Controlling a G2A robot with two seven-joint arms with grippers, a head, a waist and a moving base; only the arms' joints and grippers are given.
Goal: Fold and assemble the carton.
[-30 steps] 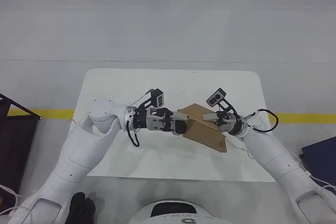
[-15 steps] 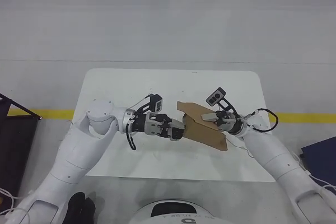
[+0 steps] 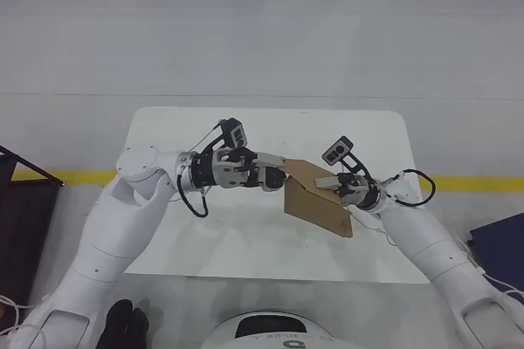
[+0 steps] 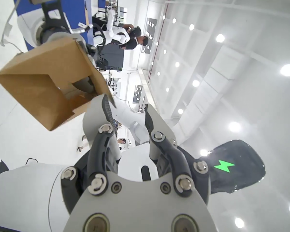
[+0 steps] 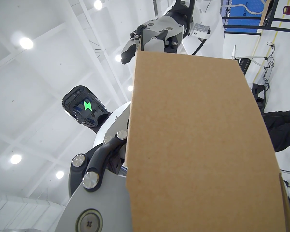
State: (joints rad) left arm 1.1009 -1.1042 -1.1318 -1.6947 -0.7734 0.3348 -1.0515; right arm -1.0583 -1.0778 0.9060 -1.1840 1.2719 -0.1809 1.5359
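A brown carton (image 3: 314, 199), partly folded into an open sleeve, hangs above the white table (image 3: 183, 131). My right gripper (image 3: 332, 185) is shut on its right side; in the right wrist view the carton's flat panel (image 5: 198, 134) hides the fingers. My left gripper (image 3: 278, 174) is at the carton's far-left corner. Its fingers are open with nothing between them (image 4: 128, 109). One fingertip (image 4: 108, 102) lies right by the edge of the carton's (image 4: 43, 83) open end. The left gripper (image 5: 133, 49) also shows behind the panel's far edge.
The table's front edge (image 3: 271, 277) runs well in front of the carton, nearer my body. A yellow floor line (image 3: 480, 184) passes behind the right arm. A dark object (image 3: 4, 201) stands on the floor at the left.
My left gripper has moved from the carton's near-left edge up to its far-left corner. The carton stays in the right gripper, which has barely moved.
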